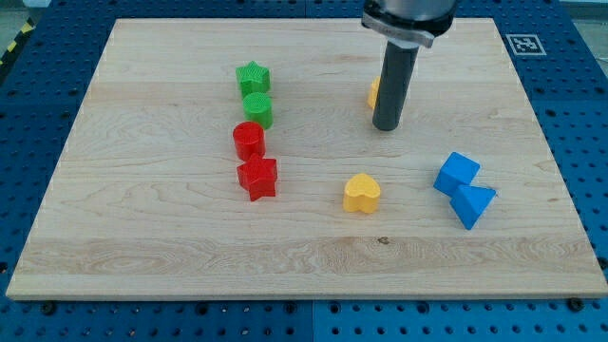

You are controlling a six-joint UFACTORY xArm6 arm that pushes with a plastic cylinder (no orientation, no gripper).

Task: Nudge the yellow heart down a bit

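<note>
1. Nearest the view's bottom lies a bare stretch of the wooden tabletop (190, 256), resting on a blue perforated base (19, 142).
2. Next comes the yellow heart (361, 193), near the board's middle, standing free of everything else.
3. At about 3 o'clock from the heart sit two blue blocks, touching: a blue cube-like block (457, 173) and, at its 5 o'clock, a blue wedge-shaped block (472, 203).
4. At 9 o'clock from the heart is a red star (257, 178), with a red cylinder (249, 140) touching it at 12 o'clock.
5. Farther up, a green cylinder (257, 110) sits just above the red one, and a green star (253, 78) touches it at 12 o'clock.
6. My tip (386, 127) rests at roughly 1 o'clock from the heart, well apart from it (the tool is a plain rod, so nothing spreads or pinches).
7. Behind the rod, a second yellow block (373, 92) peeks out, shape hidden.
</note>
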